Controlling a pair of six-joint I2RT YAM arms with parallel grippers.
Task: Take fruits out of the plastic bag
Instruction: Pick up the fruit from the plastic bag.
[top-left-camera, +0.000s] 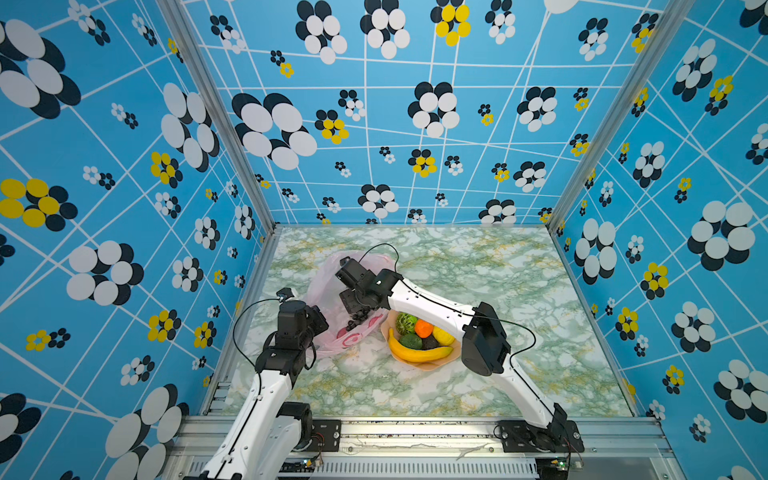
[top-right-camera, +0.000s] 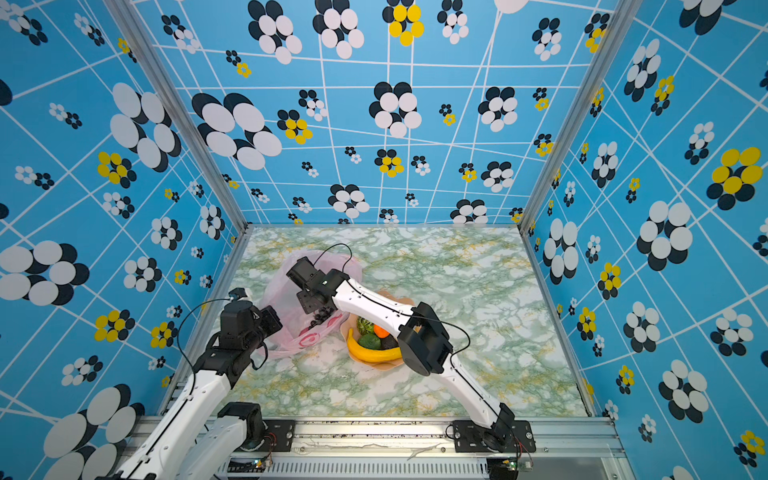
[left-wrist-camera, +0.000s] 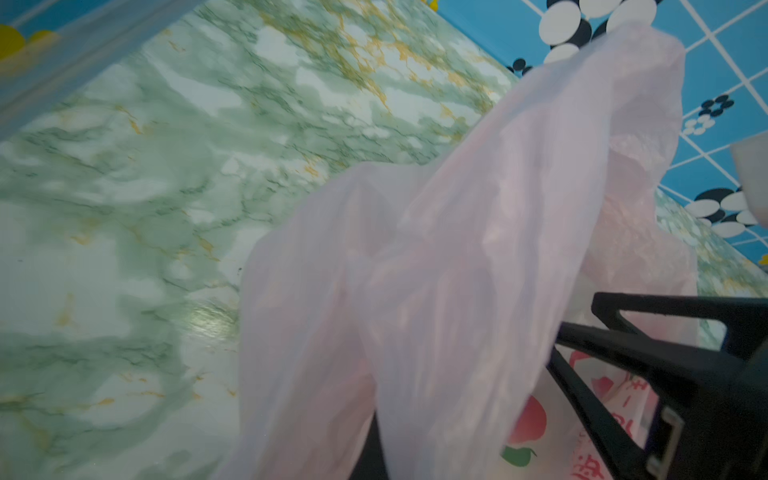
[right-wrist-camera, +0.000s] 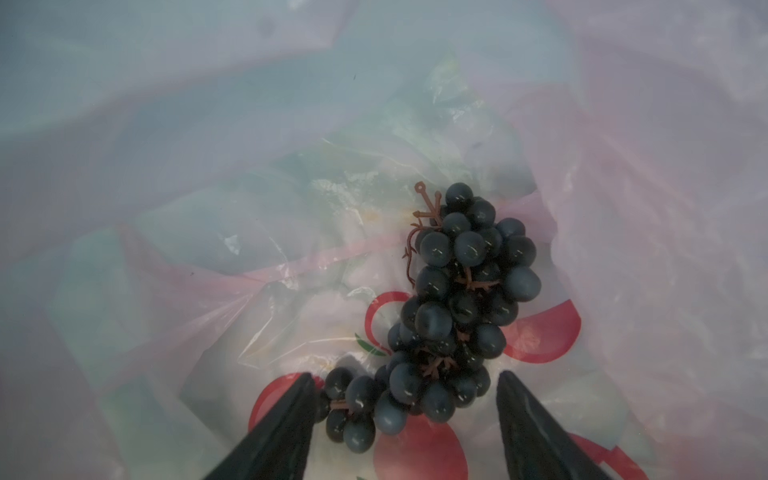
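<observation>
Two arms, two different jobs. The left gripper (left-wrist-camera: 582, 328) is clenched on a fold of the plastic bag (left-wrist-camera: 457, 249), and the thin pink film it pinches stands up off the counter (top-left-camera: 478, 270). In both top views the bag sits left of centre on the counter, just beside the plate (top-left-camera: 419, 366) on its right.

The right arm reaches over the plate from the right and down into the bag's mouth. From the wrist camera, the right gripper (right-wrist-camera: 405, 376) is spread wide and gripping nothing. The grape bunch (right-wrist-camera: 457, 299) lies on the bottom of the bag on top of the red round prints, with its near end between the two fingers. One finger is just beside a little side cluster of grapes, and I can't tell if it actually touches. The other finger is clear of the bunch.

Out on the plate are the banana (top-left-camera: 419, 353) along the near edge, and behind it the orange (top-left-camera: 424, 328), lemon (top-left-camera: 444, 336), kiwi half (top-left-camera: 406, 322), lime (top-left-camera: 411, 340) and avocado (top-left-camera: 430, 343).
</observation>
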